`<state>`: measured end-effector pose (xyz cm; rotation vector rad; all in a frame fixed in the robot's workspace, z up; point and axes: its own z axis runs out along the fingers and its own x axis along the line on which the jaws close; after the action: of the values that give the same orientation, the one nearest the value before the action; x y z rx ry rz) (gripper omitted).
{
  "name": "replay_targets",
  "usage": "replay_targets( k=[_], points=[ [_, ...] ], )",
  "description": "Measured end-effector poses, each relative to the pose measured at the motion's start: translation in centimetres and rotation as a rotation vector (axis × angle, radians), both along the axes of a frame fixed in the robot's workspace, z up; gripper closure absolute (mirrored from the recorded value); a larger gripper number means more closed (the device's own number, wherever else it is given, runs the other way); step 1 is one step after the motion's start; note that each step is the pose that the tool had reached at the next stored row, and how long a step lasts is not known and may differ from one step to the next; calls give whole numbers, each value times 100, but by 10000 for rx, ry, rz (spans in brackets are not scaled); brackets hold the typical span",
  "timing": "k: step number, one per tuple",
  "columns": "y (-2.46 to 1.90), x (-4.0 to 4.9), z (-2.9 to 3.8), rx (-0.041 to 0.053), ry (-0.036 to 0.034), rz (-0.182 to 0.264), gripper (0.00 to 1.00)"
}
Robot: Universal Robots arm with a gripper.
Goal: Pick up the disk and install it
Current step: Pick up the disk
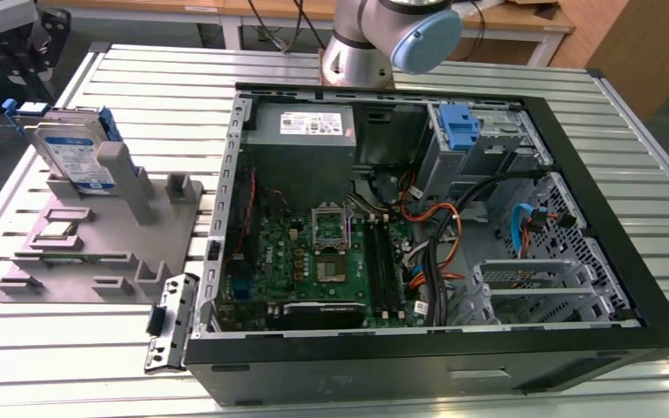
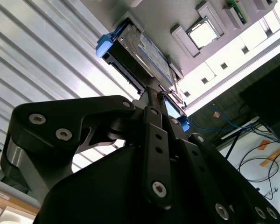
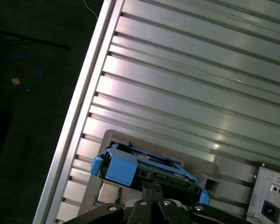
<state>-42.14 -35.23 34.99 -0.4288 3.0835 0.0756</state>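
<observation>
The job is sitting at its very start: the disk (image 1: 70, 150) is standing on edge in the grey stand (image 1: 114, 235) on the slatted table (image 1: 137, 70), well apart from the open computer case (image 1: 613, 261) at the exterior view's right, so nothing is being installed yet. Both the lift and the fitting are waiting to be done, and the case is lying on its side with its cover off. The gripper (image 2: 157, 92) is hanging right at the disk's upper edge in both wrist views, looking down along it. How far open it is, and whether it is actually gripping the disk, I cannot tell, since its own dark linkage is covering the meeting point. The disk is showing as a flat silver slab with a blue-and-white label on its face and blue plastic rails running along its edges, one rail ending in a chunky blue tab at the corner. It is leaning slightly back against the stand's upright post and appears properly seated in its slot, not loose.
</observation>
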Motion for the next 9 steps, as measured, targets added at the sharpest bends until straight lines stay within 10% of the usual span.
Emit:
replay_targets(
  k=[9],
  points=[
    [0,0,0,0,1,795,89]
  ],
)
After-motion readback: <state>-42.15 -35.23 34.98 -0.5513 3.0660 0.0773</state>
